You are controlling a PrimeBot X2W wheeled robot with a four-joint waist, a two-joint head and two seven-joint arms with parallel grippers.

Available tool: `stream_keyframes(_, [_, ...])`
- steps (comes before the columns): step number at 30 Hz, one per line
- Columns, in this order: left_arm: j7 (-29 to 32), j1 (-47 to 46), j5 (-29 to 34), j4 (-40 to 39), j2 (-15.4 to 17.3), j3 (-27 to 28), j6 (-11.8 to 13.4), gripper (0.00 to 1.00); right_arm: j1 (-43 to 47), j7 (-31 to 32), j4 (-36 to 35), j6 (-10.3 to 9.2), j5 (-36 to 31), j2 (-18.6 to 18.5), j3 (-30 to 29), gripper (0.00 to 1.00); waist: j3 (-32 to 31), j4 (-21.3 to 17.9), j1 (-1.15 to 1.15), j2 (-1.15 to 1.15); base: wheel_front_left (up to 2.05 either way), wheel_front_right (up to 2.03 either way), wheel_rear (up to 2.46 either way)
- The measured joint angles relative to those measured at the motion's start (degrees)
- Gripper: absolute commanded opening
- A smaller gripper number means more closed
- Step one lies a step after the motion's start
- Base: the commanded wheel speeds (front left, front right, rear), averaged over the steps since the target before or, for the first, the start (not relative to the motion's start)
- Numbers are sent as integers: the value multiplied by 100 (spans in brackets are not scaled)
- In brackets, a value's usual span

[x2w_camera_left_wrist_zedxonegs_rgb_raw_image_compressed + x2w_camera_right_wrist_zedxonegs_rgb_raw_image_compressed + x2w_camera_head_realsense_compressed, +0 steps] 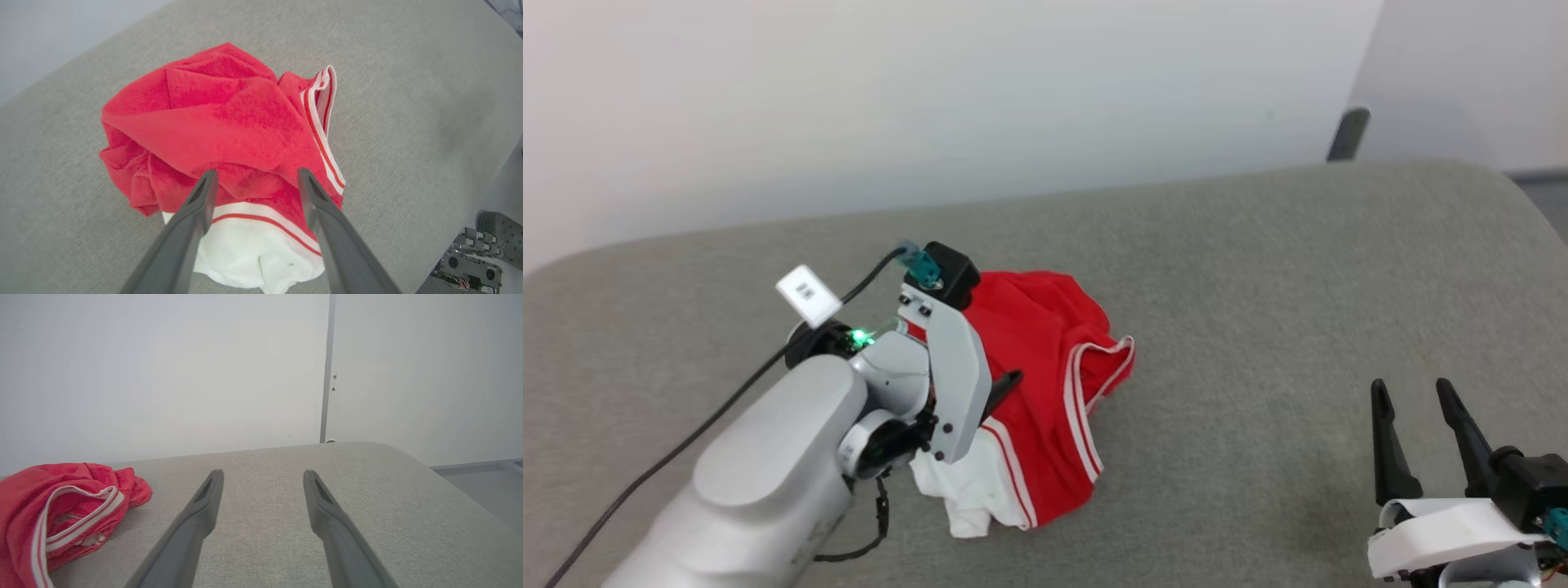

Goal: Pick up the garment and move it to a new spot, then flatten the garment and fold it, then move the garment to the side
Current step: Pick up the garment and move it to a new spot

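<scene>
1. The garment [1045, 384] lies crumpled just 6 o'clock of the middle of the grey padded surface [1258, 286].
2. The left gripper [256, 173] hangs over it, jaws spread and holding nothing. Flattening should go best from a pinch on the striped edge (not the bunched middle).
3. The right gripper [1411, 390], also released, sits at 4 o'clock, well apart. A black cable [686, 441] trails at 8 o'clock.

Crumpled garment [229, 114] under left tool [256, 173], jaws wide apart; red bulk ahead of tips, white sleeve between them; grey bench [408, 102] beneath.

Garment [229, 122] soft matt cloth; tabletop [408, 102] rough woven fabric.
</scene>
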Motion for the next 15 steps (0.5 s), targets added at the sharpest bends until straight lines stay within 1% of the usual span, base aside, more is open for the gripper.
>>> stream_keyframes(4, [-427, 158, 7, -308, 135, 159, 51, 100, 103, 64, -153, 0, -2, -19, -52, 100, -225, 156, 0, 0, 0, 0, 0])
stream_keyframes(6, [-756, 282, 62, -420, 216, 247, 62, 100, 147, 94, -205, 0, -8, -26, -66, 100, -323, 234, 0, 0, 0, 0, 0])
stream_keyframes(9, [-1114, 522, 57, -501, 279, 353, 148, 100, 236, 99, -266, 0, -8, -51, -101, 100, -461, 339, 0, 0, 0, 0, 0])
stream_keyframes(15, [-2184, 1000, 110, -730, 464, 740, 353, 100, 385, 158, -446, 0, -36, -47, -147, 100, -700, 496, 0, 0, 0, 0, 0])
